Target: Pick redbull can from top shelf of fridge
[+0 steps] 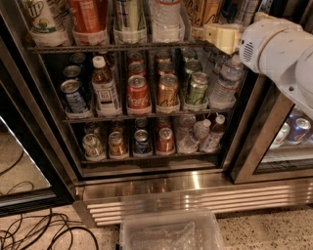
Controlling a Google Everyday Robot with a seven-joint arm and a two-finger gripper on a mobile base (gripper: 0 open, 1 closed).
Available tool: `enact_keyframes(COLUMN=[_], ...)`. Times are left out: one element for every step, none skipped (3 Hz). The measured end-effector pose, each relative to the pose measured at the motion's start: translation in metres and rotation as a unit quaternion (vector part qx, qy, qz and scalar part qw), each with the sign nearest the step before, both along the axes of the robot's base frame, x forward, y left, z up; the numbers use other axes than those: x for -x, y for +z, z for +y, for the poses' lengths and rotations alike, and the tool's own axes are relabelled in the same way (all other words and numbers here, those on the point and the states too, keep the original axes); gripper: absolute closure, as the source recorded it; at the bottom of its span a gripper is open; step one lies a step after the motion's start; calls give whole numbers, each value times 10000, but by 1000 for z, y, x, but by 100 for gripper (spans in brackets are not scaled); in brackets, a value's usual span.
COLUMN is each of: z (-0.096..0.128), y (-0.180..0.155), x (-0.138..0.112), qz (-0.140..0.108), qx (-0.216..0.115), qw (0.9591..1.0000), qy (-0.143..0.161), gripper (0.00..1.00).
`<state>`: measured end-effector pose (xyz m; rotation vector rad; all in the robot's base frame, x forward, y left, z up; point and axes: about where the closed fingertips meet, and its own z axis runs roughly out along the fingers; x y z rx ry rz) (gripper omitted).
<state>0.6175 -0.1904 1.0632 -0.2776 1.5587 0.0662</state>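
The fridge (195, 194) stands open in front of me, its ribbed steel base below. The top shelf (112, 47) runs along the upper edge and carries drinks in clear cup holders. The redbull can (128, 14), tall, slim and silver, stands in the middle of that shelf between a red-orange can (88, 17) and a water bottle (166, 19); its top is cut off by the frame. My gripper (215, 36), cream-coloured on a white arm, is at the shelf's right end, level with the rack and pointing left, below a gold-orange can (203, 10). It is well to the right of the redbull can.
A green-and-white cup (41, 19) stands at the shelf's left end. Lower racks hold short cans, among them a Coca-Cola can (138, 93), and bottles. A closed glass door (288, 146) is at the right, an open door (19, 171) at the left. A clear plastic bin (168, 232) and cables (39, 234) lie on the floor.
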Motion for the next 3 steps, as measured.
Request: enact_keyframes(z=[-3, -11, -25], y=[4, 8, 11], x=[-9, -13, -15], qz=[-170, -327, -442], qx=[51, 125, 211], qw=[9998, 9990, 9977], qy=[-106, -261, -466], gripper=[24, 26, 26])
